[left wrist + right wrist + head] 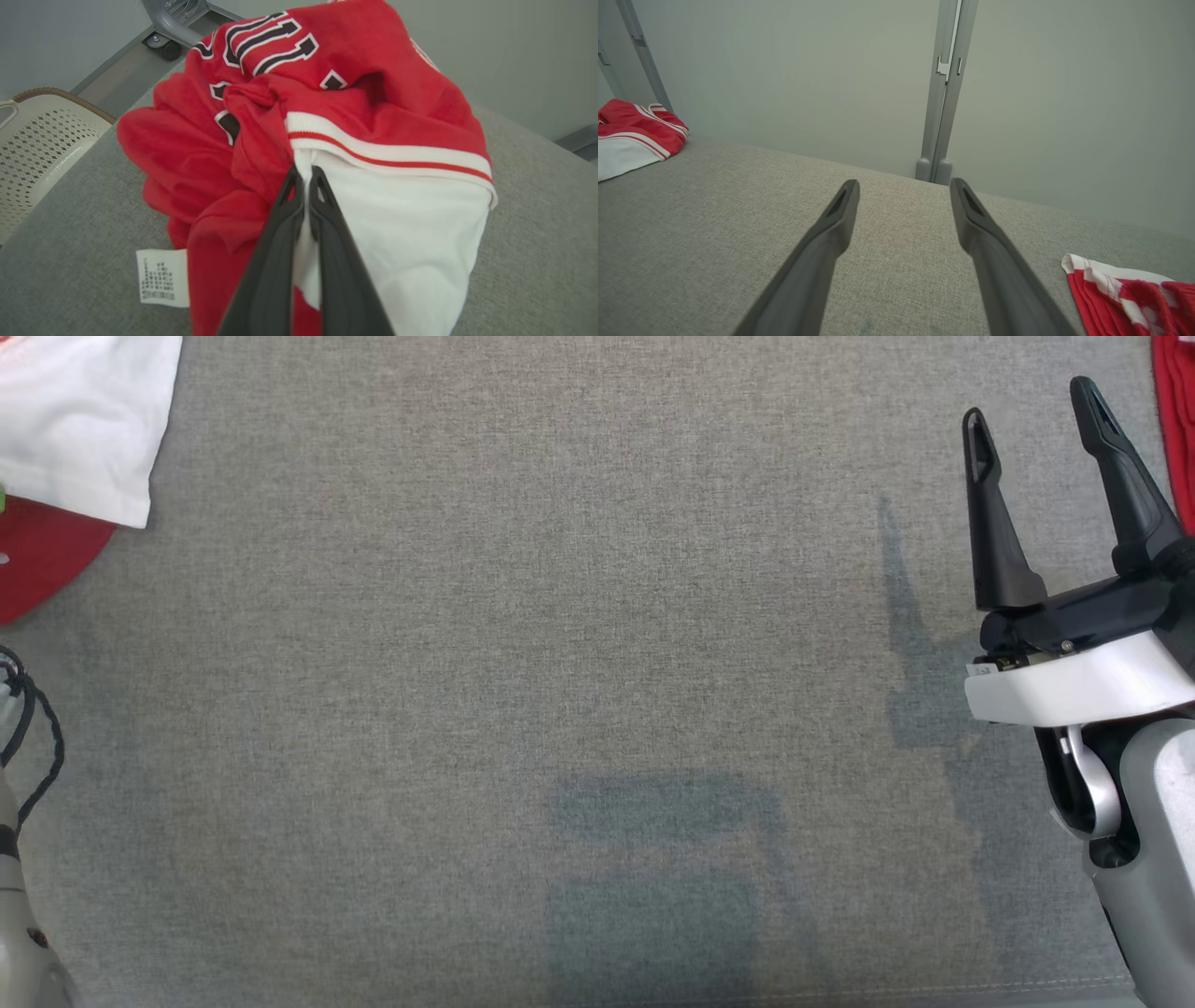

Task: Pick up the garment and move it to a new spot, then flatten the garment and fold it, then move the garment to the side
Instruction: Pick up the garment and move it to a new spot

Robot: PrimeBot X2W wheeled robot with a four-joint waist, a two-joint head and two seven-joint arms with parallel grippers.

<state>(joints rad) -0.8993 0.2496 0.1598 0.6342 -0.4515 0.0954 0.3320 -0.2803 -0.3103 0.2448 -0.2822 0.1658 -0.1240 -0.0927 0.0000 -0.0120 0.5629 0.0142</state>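
Note:
The garment [355, 112] is a crumpled red and white jersey with black and white lettering, heaped on the grey cloth table [70, 252]. My left gripper [303, 173] is shut on it, its fingertips pinching the fabric where the white panel meets the red striped band. In the head view a white and red part of the garment [75, 429] lies at the top left corner. My right gripper [1032, 415] hovers open over bare table at the right, holding nothing. The right wrist view has this gripper [903, 191] above the cloth and the garment [635, 130] far off to its left.
A second red and white piece of clothing [1134, 294] lies just right of my right gripper, its red edge [1178, 420] at the head view's top right. A pale perforated basket [37, 140] stands beyond the table edge, near a wheeled metal frame [170, 23]. A white care label [161, 277] sticks out.

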